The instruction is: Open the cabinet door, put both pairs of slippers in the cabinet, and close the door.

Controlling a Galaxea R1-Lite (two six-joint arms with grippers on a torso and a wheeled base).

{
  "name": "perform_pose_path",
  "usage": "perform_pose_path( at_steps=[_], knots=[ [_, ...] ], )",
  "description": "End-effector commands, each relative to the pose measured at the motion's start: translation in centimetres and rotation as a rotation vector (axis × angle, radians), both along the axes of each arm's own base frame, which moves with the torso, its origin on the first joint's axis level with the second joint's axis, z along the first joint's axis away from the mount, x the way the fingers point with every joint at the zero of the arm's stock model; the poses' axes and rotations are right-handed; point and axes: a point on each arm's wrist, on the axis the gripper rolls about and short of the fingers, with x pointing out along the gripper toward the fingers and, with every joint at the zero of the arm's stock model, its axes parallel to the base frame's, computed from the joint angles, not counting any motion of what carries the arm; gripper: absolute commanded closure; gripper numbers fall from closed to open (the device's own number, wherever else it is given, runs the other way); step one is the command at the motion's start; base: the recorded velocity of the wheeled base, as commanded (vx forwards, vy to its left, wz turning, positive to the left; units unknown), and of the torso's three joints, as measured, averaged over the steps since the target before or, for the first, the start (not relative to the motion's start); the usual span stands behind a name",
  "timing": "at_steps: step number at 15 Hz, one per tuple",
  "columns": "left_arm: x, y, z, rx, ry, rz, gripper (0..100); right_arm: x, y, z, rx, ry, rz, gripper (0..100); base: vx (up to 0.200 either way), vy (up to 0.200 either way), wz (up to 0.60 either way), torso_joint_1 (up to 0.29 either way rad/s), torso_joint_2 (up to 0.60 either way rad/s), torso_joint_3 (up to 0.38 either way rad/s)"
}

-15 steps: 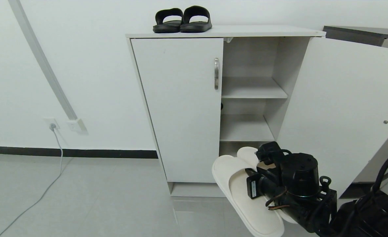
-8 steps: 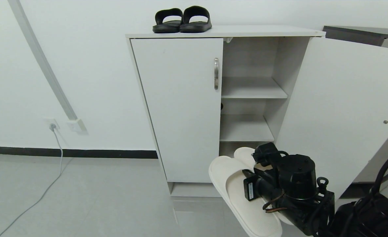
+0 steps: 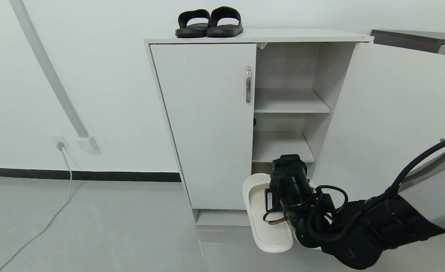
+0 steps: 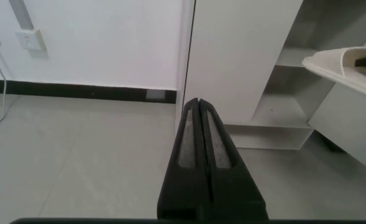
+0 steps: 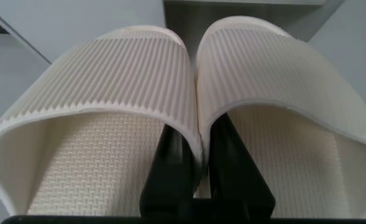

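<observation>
White slippers (image 3: 262, 211) tight in right tool (image 5: 196, 157) before open cabinet (image 3: 207, 124); left tool (image 4: 199, 134) together

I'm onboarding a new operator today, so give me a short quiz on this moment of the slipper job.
1. True or false: the black slippers lie on top of the cabinet.
2. Which cabinet door stands open? A) the left door B) the right door C) both doors
3. Fill in: the jaws of the right gripper are shut on the ______ slippers.

Key
1: true
2: B
3: white. It holds the white slippers in front of the cabinet's lowest opening.
</observation>
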Motion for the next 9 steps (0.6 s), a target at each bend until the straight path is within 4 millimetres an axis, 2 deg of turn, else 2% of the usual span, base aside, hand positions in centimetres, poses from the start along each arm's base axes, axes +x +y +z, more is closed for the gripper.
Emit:
perform_pose_path(
  at_steps=[1, 4, 9],
  knots=[
    [0.03, 0.00, -0.01, 0.000, 0.004, 0.000, 100, -0.22, 1.67, 1.16, 0.044, -0.027, -0.001, 100, 0.000, 0.000, 0.00, 0.000, 0.00, 0.000],
    [0.03, 0.00, -0.01, 0.003, 0.004, 0.002, 100, -0.41, 1.78, 1.18, 0.044, -0.028, 0.001, 100, 0.000, 0.000, 0.00, 0.000, 0.00, 0.000],
    [0.03, 0.00, -0.01, 0.008, 0.004, 0.002, 100, -0.30, 1.64, 1.05, 0.036, -0.026, -0.002, 100, 0.000, -0.200, 0.00, 0.000, 0.00, 0.000]
  ],
)
